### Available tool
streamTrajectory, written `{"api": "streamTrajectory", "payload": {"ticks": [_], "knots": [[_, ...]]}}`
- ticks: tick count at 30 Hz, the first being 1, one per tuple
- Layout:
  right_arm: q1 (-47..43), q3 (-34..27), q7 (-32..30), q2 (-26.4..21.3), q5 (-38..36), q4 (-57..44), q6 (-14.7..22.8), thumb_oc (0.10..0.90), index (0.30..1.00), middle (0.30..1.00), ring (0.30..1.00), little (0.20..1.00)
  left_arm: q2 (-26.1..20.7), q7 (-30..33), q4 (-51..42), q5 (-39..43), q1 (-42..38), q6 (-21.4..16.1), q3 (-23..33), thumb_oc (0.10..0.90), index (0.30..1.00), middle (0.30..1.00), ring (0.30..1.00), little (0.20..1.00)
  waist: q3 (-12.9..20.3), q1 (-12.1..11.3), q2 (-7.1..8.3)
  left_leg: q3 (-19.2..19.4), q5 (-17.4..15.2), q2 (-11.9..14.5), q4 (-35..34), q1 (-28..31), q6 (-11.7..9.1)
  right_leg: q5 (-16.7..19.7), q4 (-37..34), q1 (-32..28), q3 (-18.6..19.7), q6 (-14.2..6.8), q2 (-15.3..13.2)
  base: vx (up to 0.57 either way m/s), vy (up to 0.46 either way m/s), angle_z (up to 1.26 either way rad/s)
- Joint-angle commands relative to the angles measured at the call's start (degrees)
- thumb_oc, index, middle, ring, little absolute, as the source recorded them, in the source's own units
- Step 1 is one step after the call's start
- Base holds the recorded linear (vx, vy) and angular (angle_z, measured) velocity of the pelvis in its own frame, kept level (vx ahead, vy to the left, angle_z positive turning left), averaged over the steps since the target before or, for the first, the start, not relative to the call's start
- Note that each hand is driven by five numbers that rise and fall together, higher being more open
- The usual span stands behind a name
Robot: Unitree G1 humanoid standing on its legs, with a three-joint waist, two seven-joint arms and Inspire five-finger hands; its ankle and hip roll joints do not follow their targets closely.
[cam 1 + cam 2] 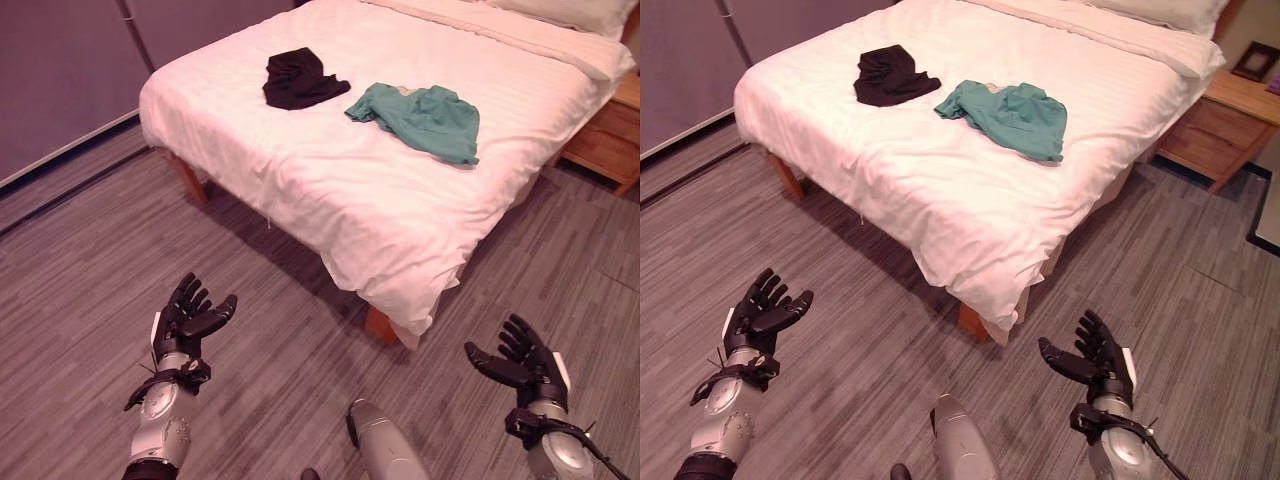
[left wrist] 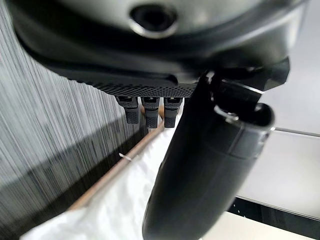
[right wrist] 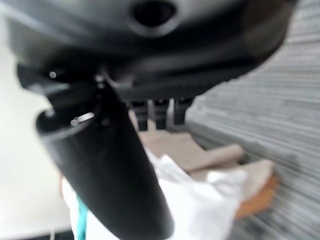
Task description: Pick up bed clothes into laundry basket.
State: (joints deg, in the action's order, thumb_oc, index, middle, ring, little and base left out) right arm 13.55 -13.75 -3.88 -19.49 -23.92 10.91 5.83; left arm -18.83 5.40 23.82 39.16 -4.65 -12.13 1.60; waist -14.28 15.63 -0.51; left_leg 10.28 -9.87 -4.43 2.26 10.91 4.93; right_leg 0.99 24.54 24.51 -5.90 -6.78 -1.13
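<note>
Two garments lie on the white bed (image 1: 330, 170): a crumpled black piece (image 1: 298, 79) toward its far left and a teal shirt (image 1: 422, 117) spread to the right of it. My left hand (image 1: 188, 317) hovers over the floor well short of the bed's near corner, fingers straight, nothing in it. My right hand (image 1: 522, 361) is raised the same way at the lower right, open and empty. In the left wrist view the left hand's thumb (image 2: 205, 170) and fingers (image 2: 146, 111) point at the bed's edge.
Grey striped flooring (image 1: 90, 290) surrounds the bed. A wooden nightstand (image 1: 1215, 125) stands at the right of the bed, and a grey wall panel (image 1: 60, 70) runs along the left. Wooden bed legs (image 1: 188, 178) show under the overhanging sheet.
</note>
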Motion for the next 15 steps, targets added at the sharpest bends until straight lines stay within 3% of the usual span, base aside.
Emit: {"api": "streamTrajectory", "payload": {"ticks": [1, 2, 3, 4, 6, 7, 8, 9, 11, 12, 14, 15], "knots": [[-3.37, -1.01, 0.08, -5.84, -1.4, -2.19, 6.48, 0.8, 0.9, 0.9, 0.9, 0.9, -2.4, -1.33, -6.29, -1.79, -10.33, -5.66, -0.21, 0.8, 0.9, 0.9, 0.9, 0.9, 5.51, 2.73, -2.92, -3.36, 6.9, 0.49, -4.34, 9.45, -6.47, 4.42, -12.65, -8.4, -12.07, 1.66, -0.33, 0.37, 0.103, -0.09], [-4.01, -0.31, 0.39, -6.12, -1.56, -2.32, 6.42, 0.8, 0.9, 0.9, 0.9, 0.9, -2.24, -1.66, -6.88, -2.09, -9.77, -5.42, 0.14, 0.8, 0.9, 0.9, 0.9, 0.9, 6.4, 1.53, -4.15, -2.09, 7.79, 0.19, -3.23, 10.15, -8.2, 1.55, -15.49, -11.79, -19.26, 2.87, -0.36, 0.23, 0.036, -0.25], [-4.01, -0.24, 0.41, -6.22, -1.59, -2.29, 6.38, 0.8, 0.9, 0.9, 0.9, 0.9, -2.17, -1.64, -6.96, -2.12, -9.63, -5.38, 0.21, 0.8, 0.9, 0.9, 0.9, 0.9, 6.43, 1.53, -4.25, -2.11, 7.62, 0.44, -3.19, 10.33, -8.53, 1.27, -16.06, -12.21, -19.18, 3.09, 0.11, 0.44, 0.103, -0.61], [-3.93, -0.07, 0.46, -6.25, -2.1, -2.19, 6.72, 0.8, 0.9, 0.9, 0.9, 0.9, -1.07, -1.94, -7.11, -1.74, -9.94, -5.64, -0.2, 0.8, 0.9, 0.9, 0.9, 0.9, 6.86, 2.43, -5.23, -1.63, 11.53, 0.07, 0.96, 9.04, -9.81, 0.21, -16.76, -13.14, -17.98, 5.16, 1.68, 0.3, 0.058, -0.36], [-5.16, 0.8, 0.07, -6.58, -3.09, -1.41, 7.23, 0.8, 0.9, 0.9, 0.9, 0.9, -0.42, -2.33, -6.16, -0.76, -9.96, -6.45, -0.19, 0.8, 0.9, 0.9, 0.9, 0.9, 6.52, 3.25, -6.26, -0.16, 19.76, 0.79, 10.61, 6.61, -16.6, 0.46, -18.58, -15.39, -16.1, 5.76, 2.49, 0.36, 0.083, -0.37], [-5.64, 0.97, -0.65, -6.79, -4.41, -1.81, 7.62, 0.8, 0.9, 0.9, 0.9, 0.9, -0.05, -2.17, -6.12, 1.29, -10.2, -6.84, 0.27, 0.8, 0.9, 0.9, 0.9, 0.9, 6.2, 3.74, -5.32, 1.77, 23.45, 2.1, 18.36, 2.77, -19.92, 0.49, -18.8, -16.5, -14.52, 5.68, 1.7, 0.22, 0.044, -0.49], [-5.72, 1.0, -0.66, -6.76, -4.43, -1.79, 7.62, 0.8, 0.9, 0.9, 0.9, 0.9, -0.14, -2.23, -6.06, 1.35, -10.26, -6.86, 0.3, 0.8, 0.9, 0.9, 0.9, 0.9, 6.55, 3.84, -5.18, 1.69, 23.58, 1.92, 18.7, 2.05, -19.88, 0.83, -18.97, -16.06, -14.58, 5.71, 1.46, 0.28, 0.063, -0.74], [-6.03, 0.85, -0.94, -6.18, -6.22, -2.17, 8.32, 0.8, 0.9, 0.9, 0.9, 0.9, 0.74, -2.32, -6.8, 3.66, -10.4, -7.46, 0.87, 0.8, 0.9, 0.9, 0.9, 0.9, 6.1, 3.89, -3.38, 5.47, 26.16, 4.44, 28.17, -2.03, -19.93, -0.08, -18.93, -17.53, -12.4, 6.21, 0.26, 0.28, 0.061, -0.71], [-5.7, 0.73, -1.04, -6.53, -6.24, -2.16, 7.74, 0.8, 0.9, 0.9, 0.9, 0.9, 0.69, -2.62, -7.59, 4.19, -8.76, -7.68, 1.93, 0.8, 0.9, 0.9, 0.9, 0.9, 4.77, 1.54, -1.76, 7.7, 27.03, 6.57, 35.91, -6.81, -19.93, -1.88, -18.77, -20.5, -8.55, 8.13, 0.4, 0.44, 0.035, -0.84], [-5.39, 0.71, -2.19, -7.07, -5.52, -1.55, 7.1, 0.8, 0.9, 0.9, 0.9, 0.9, 1.71, -1.46, -7.79, 4.99, -7.36, -7.9, 3.21, 0.8, 0.9, 0.9, 0.9, 0.9, 3.28, -0.92, 0.9, 5.59, 25.51, 10.94, 41.58, -13.23, -18.12, -2.33, -19.12, -23.24, -3.63, 9.16, -0.47, 0.42, 0.037, -1.26], [-5.27, 0.99, -2.28, -7.01, -5.27, -2.0, 7.3, 0.8, 0.9, 0.9, 0.9, 0.9, 2.08, -0.29, -7.58, 5.05, -5.94, -8.16, 4.36, 0.8, 0.9, 0.9, 0.9, 0.9, 3.03, -2.77, 1.98, 1.64, 22.27, 14.51, 36.93, -16.67, -14.26, -2.45, -19.58, -24.75, 0.09, 8.08, -1.2, 0.29, 0.125, -1.92], [-5.28, 1.01, -2.29, -6.99, -5.26, -2.01, 7.3, 0.8, 0.9, 0.9, 0.9, 0.9, 2.06, -0.28, -7.6, 5.05, -5.93, -8.16, 4.37, 0.8, 0.9, 0.9, 0.9, 0.9, 3.15, -2.91, 2.09, 1.92, 22.44, 14.4, 36.69, -16.64, -14.12, -2.27, -19.68, -24.62, 0.27, 8.03, -1.34, 0.19, 0.168, -1.63]]}}
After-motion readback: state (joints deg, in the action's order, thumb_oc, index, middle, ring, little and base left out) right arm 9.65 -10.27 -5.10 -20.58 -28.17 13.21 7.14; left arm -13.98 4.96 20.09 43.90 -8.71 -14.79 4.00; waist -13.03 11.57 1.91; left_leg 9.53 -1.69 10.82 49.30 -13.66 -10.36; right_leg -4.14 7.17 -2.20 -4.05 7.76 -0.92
